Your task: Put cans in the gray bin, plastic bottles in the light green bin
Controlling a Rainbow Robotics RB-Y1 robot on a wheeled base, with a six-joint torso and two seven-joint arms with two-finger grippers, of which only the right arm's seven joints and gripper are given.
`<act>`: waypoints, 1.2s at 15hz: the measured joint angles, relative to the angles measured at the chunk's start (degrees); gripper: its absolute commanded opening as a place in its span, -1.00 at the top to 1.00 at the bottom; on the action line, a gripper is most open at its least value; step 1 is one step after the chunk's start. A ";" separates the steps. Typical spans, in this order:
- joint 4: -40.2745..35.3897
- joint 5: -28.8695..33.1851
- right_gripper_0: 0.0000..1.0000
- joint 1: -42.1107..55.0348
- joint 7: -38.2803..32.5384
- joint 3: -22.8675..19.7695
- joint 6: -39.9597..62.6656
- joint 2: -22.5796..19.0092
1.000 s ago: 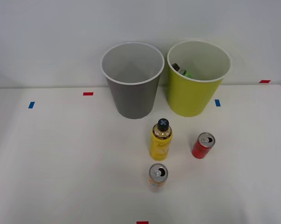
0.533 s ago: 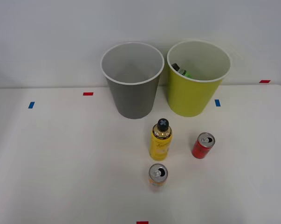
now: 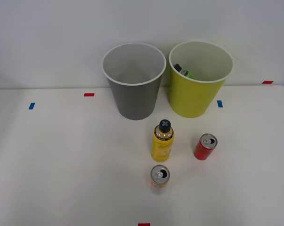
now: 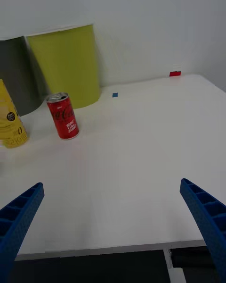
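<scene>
Plainly spread wide, the right gripper [image 4: 113, 226] holds nothing, its blue fingers [image 4: 19, 217] at the frame's corners over the white table [image 3: 61, 165]. Beyond them the red can [image 4: 62, 115] stands upright, pull-tab up, just before the light green bin [image 4: 66, 63]. Beside it the yellow bottle [image 3: 162, 141] stands cap-up, cut off in the wrist view. Nearer the robot stands the orange-yellow can [image 3: 159, 177], also upright. A green bottle [image 3: 184, 72] leans inside the light green bin, mostly hidden. The gray bin [image 3: 133, 82] stands beside it.

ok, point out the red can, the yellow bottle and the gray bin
red can [image 3: 205, 147], front view, on its red side
yellow bottle [image 3: 162, 146], front view, on its yellow body
gray bin [image 3: 134, 100], front view, on its gray outer wall
</scene>
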 measured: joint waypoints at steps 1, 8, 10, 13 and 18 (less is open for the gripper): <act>0.17 0.70 -1.00 0.04 -0.04 0.00 -0.52 0.37; 0.49 0.83 -1.00 -0.01 -0.03 0.78 -0.86 0.67; 0.48 0.83 -1.00 -0.09 0.67 0.86 -0.85 0.64; 0.48 1.02 -1.00 -0.66 2.19 0.79 -0.86 0.31; 0.49 3.29 -1.00 -2.26 3.42 -1.52 -0.88 -1.73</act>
